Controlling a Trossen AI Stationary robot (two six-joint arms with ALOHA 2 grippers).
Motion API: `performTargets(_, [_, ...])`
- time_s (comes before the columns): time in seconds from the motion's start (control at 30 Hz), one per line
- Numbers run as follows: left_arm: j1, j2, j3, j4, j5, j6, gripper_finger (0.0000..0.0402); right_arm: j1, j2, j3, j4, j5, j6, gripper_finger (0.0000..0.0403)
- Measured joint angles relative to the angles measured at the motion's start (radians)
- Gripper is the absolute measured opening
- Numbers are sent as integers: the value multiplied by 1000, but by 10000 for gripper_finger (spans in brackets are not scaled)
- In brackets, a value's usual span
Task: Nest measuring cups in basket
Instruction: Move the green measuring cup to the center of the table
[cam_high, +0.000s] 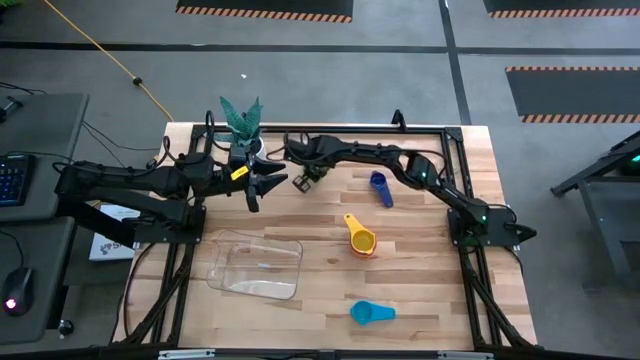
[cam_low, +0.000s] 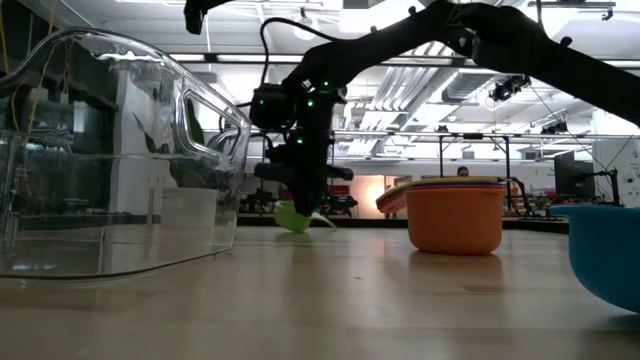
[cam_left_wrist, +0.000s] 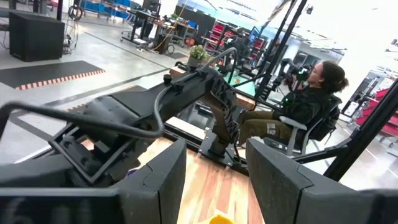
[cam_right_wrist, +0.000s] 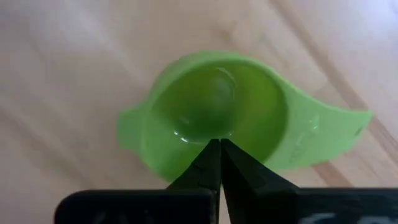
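Observation:
The green measuring cup (cam_right_wrist: 217, 106) sits on the table at its far side, tilted in the low view (cam_low: 293, 217). My right gripper (cam_right_wrist: 219, 146) points down over it, shut, with its tips at the bowl's inner wall. My left gripper (cam_high: 268, 185) hovers open just left of it, touching nothing. The clear basket (cam_high: 255, 265) stands on the table nearer the front. An orange cup with a yellow one nested in it (cam_high: 360, 238), a dark blue cup (cam_high: 380, 188) and a light blue cup (cam_high: 370, 313) lie apart on the table. My right gripper comes from above with its shut fingertips (cam_right_wrist: 211, 155) against the inner wall of the green cup's bowl (cam_right_wrist: 205, 134). Nothing shows between the fingers. The cup rests on the table, tilted; I cannot tell whether the tips press it.
A white pot with a green plant (cam_high: 242, 125) stands at the far edge, close behind both grippers. A person sits beyond the table in the left wrist view (cam_left_wrist: 298, 106). Bare wood lies between the basket and the cups.

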Motion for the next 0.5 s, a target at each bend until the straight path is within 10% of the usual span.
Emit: performTargets(0.5, [-2, 0, 0, -3, 0, -36, 156, 165, -31, 0, -275, -130, -272, 0])
